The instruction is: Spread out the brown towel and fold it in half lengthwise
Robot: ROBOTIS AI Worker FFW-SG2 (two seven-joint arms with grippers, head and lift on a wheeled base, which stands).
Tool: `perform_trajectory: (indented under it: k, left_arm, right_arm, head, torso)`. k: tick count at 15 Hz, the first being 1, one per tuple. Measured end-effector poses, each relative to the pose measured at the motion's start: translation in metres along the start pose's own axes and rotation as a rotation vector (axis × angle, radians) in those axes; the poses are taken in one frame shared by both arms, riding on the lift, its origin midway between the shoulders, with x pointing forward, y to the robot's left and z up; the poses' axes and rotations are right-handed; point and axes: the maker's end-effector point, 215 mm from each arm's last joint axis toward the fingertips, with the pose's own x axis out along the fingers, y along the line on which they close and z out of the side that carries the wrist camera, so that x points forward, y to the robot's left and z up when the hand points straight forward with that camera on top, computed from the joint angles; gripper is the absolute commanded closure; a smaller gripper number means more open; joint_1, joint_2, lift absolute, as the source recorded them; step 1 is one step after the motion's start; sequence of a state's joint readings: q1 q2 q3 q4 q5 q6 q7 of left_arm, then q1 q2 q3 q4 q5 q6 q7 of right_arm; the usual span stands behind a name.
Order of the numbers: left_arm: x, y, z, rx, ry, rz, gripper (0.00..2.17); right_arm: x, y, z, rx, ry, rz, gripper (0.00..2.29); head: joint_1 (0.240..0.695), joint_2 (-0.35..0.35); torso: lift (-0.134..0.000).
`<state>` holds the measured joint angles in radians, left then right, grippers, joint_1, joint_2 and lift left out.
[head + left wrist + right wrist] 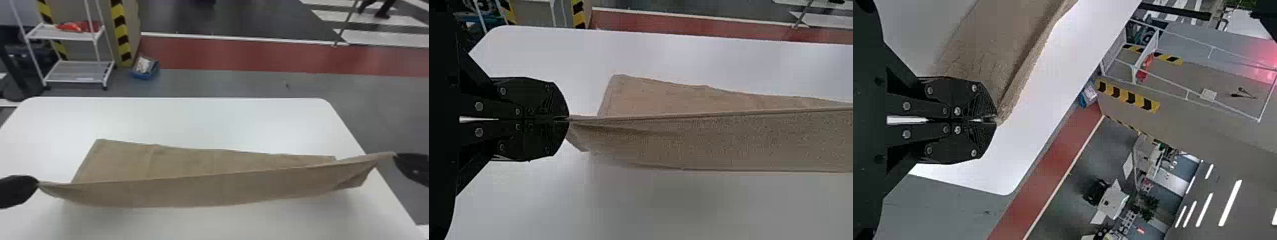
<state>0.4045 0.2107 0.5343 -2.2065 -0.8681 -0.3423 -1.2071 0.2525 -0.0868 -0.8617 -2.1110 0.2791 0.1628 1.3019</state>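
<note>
The left gripper [37,184] at lower left and the right gripper [395,155] at right are both pinching corners of the brown towel [207,191], which is stretching across the lower middle, looking light, soft and floppy, best held by those corners.

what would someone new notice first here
Probably the brown towel, its near edge stretched between two black jaws, the left gripper and the right gripper, above a white table. Next, perhaps, the yellow-and-black striped tape beyond the table's far left, and the red floor band behind it.
</note>
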Motion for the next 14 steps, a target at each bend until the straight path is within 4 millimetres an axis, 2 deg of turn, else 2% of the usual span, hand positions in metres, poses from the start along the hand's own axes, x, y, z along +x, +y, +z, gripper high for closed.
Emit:
perform_trajectory:
  k: [3,5,9,14]
  left_arm:
    - [0.034,0.024,0.031,0.023,-0.033,-0.008,1.37]
    - [0.056,0.036,0.04,0.037,-0.04,-0.022,1.38]
    - [0.086,0.058,0.041,0.039,-0.027,-0.044,1.37]
    - [0.105,0.07,0.025,0.027,-0.001,-0.068,1.37]
  right_arm:
    - [0.038,-0.006,-0.019,0.022,0.065,0.037,1.12]
    - [0.054,-0.01,-0.03,0.028,0.096,0.053,1.12]
    - [0.07,-0.025,-0.053,0.063,0.138,0.053,1.12]
    - [0.088,-0.041,-0.09,0.118,0.198,0.038,1.12]
  head:
    - [0.695,-0.183]
    - [0.695,-0.203]
    - [0.695,-0.222]
    - [0.695,-0.23]
  torso:
    - [-0.124]
    - [-0.124]
    - [-0.124]
    - [-0.124]
